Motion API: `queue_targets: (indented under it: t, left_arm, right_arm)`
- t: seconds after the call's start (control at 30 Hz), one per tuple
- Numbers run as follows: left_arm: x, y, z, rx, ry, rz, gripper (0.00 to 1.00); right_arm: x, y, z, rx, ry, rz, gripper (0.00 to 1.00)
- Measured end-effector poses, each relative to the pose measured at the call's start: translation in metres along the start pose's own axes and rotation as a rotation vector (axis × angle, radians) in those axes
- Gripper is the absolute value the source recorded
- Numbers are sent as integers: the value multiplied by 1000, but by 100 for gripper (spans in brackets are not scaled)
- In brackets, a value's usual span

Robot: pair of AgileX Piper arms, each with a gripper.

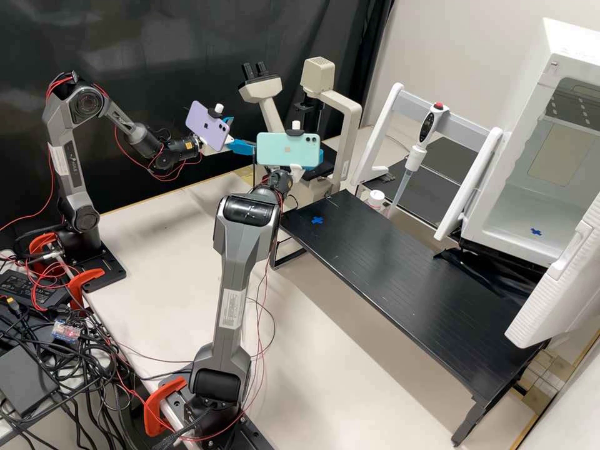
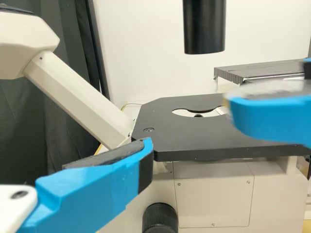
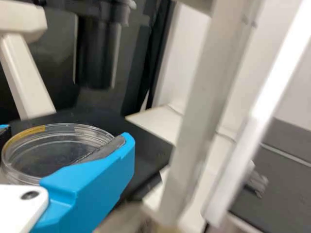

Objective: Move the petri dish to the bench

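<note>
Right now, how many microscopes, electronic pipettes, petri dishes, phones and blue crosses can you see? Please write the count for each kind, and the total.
Microscope: 1
Electronic pipette: 1
Petri dish: 1
Phones, one purple and one mint green: 2
Blue crosses: 2
Total: 7

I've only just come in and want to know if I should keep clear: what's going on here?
The right gripper has a clear round dish between its fingers, held up by the dark stage of the microscope. The left gripper is open, also by the microscope. The dish is meant to go to the bench, but it is not down on the black bench yet, so keeping clear of both arms seems wise.
</note>
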Motion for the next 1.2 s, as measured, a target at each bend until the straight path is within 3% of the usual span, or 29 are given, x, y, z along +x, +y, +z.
queue_targets:
  t: [0.13, 0.37, 0.57, 0.97, 1.2]
  left_arm:
    - [0, 0, 0, 0, 0, 0, 100]
    - [0, 0, 0, 0, 0, 0, 100]
    - [0, 0, 0, 0, 0, 0, 100]
    - [0, 0, 0, 0, 0, 0, 100]
    - [0, 0, 0, 0, 0, 0, 100]
  right_arm:
    - [-23, 5, 15, -21, -25, 13, 0]
    - [-73, 13, 48, 42, -90, 79, 0]
    - [-108, 7, 65, 86, -127, 85, 0]
    - [-140, -20, 70, 68, -108, 91, 0]
    - [-146, -23, 73, 60, -101, 106, 0]
